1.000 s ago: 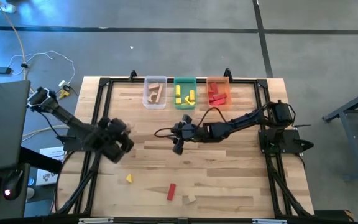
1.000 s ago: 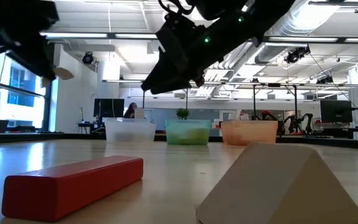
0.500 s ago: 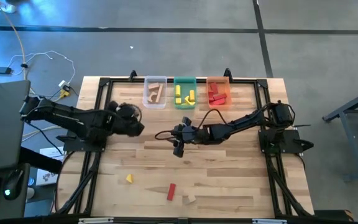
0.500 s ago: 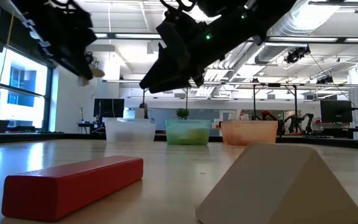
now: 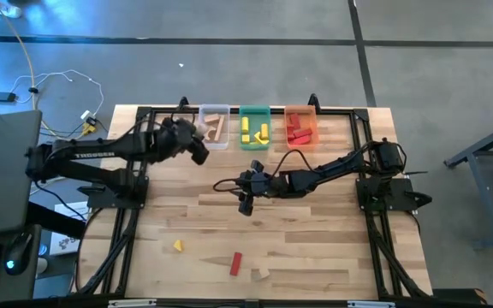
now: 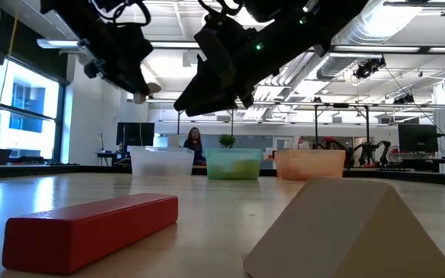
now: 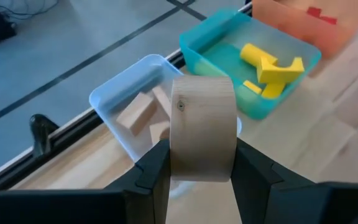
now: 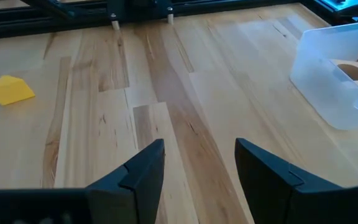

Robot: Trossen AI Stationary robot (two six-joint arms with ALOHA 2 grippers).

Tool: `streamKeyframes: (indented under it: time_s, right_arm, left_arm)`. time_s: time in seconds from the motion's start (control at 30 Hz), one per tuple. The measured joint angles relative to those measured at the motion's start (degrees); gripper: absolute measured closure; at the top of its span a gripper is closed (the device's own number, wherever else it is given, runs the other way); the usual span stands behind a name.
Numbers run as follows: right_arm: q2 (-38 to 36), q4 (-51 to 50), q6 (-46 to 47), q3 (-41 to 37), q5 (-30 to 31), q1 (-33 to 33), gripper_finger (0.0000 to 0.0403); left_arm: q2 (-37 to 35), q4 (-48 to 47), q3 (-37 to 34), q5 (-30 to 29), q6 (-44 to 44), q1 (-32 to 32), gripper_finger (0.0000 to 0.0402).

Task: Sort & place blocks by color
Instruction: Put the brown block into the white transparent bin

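Near edge of worktop [image 5: 315,248]: three blocks not yet sorted — a tan wedge [image 6: 354,228] and a red bar [image 6: 91,230] side by side, and a yellow wedge [image 5: 178,245] a little apart toward the left arm's side.

Mid worktop: right gripper [image 5: 246,190] hangs above bare wood near the centre, jaws apart with nothing between them (its wrist view shows only planks through the gap).

Far edge: left gripper [image 7: 201,171] is raised just beside the clear bin [image 5: 213,137], jaws closed on a tan rounded block [image 7: 202,127], gripped by its flat sides.

Bins: clear bin holds tan pieces, green bin [image 5: 254,141] yellow ones, orange bin [image 5: 301,114] red ones; the three stand in a row, touching or nearly so.

Step in hand: carrying the tan block to the clear bin, release to come.

Risk: the block looks to sit over the bin's left wall, not its middle; let go here it could strike the rim and roll onto the worktop (its curved face would help it along).

Second risk: the green bin is the next one over, so drifting sideways could drop tan among yellow.
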Motion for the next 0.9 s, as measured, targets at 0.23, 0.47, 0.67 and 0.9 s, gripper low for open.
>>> streamKeyframes:
  time_s: [0.23, 0.47, 0.67, 0.9]
  right_arm:
    - [0.0, 0.0, 0.0, 0.0, 0.0, 0.0, 0.0222]
    - [0.0, -0.1, 0.0, 0.0, 0.0, 0.0, 0.0222]
    - [0.0, -0.8, 0.0, 0.0, 0.0, 0.0, 0.0222]
    - [0.0, -1.9, 0.1, 0.0, -1.5, 0.0, 0.0222]
  left_arm:
    - [4.0, 6.0, 0.0, 5.8, 3.5, 8.2, 0.029]
    - [11.9, 9.4, 0.0, 10.2, 4.5, 13.4, 0.0289]
    - [18.5, 13.1, 0.0, 14.4, 5.7, 16.9, 0.0287]
    - [21.6, 16.0, 0.0, 16.3, 5.1, 19.3, 0.0254]
